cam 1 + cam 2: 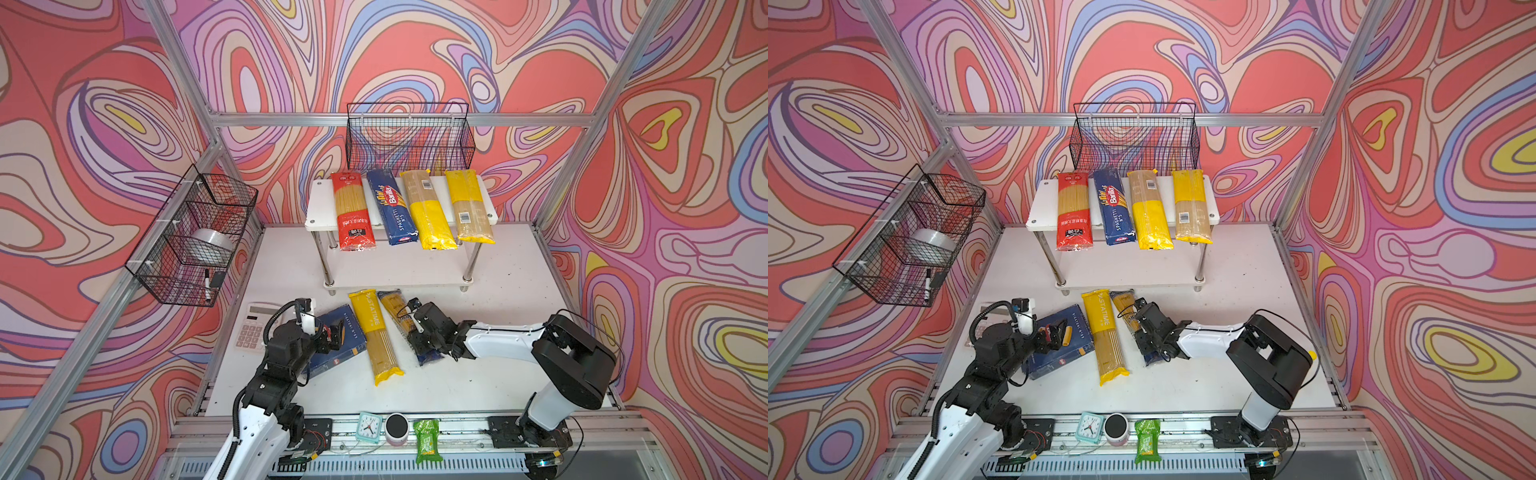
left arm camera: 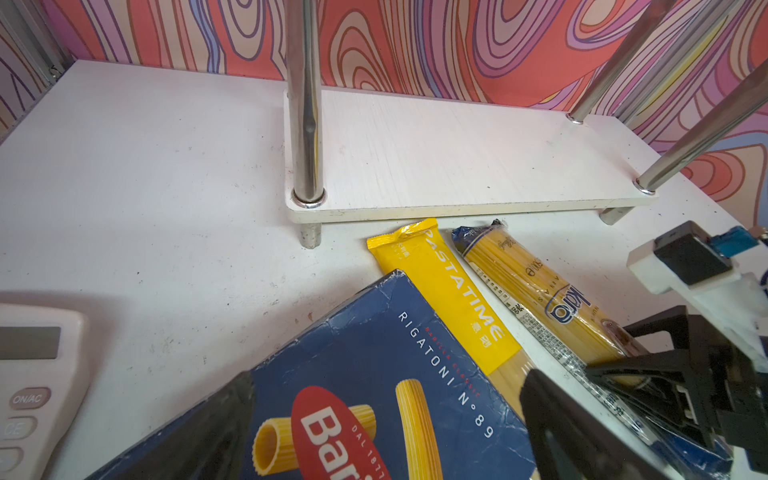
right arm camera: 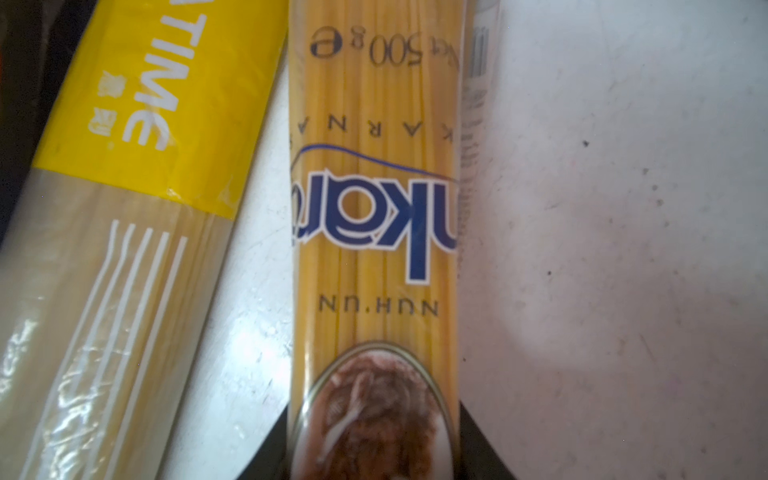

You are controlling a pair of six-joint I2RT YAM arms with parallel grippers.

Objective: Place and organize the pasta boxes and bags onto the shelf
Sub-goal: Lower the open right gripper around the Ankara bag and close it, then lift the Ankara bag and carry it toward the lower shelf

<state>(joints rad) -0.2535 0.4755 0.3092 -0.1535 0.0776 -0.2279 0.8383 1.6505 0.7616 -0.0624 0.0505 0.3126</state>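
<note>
Four packs lie side by side on the top board of the shelf [image 1: 321,205]: a red bag [image 1: 351,212], the spaghetti box [image 1: 390,208] and two yellow-and-clear bags [image 1: 427,214] [image 1: 469,208]. All four overhang the shelf's front edge, and its lower board is bare.

Three more packs lie on the table [image 1: 498,332] in front of the shelf. The largest is the rigatoni box [image 1: 347,353], lying flat and farthest out from the shelf. It looks light and stiff, and its creased face seems too broad to span, so a thin side edge is the likely hold. The left gripper [image 1: 334,332] hangs over that face with its jaws apart, holding nothing.

The Pastatime bag [image 1: 374,336] lies beside the box, one end nearly at the shelf's front edge. The slimmer blue-and-gold bag [image 1: 392,309] lies alongside, also pointing at the shelf. It rests on the table with the right gripper [image 1: 413,328] clamped across it near mid-length, a finger against each long side.

I judge its film slick and its strands brittle. A firm, level hold near the middle should keep it balanced and unbent.
</note>
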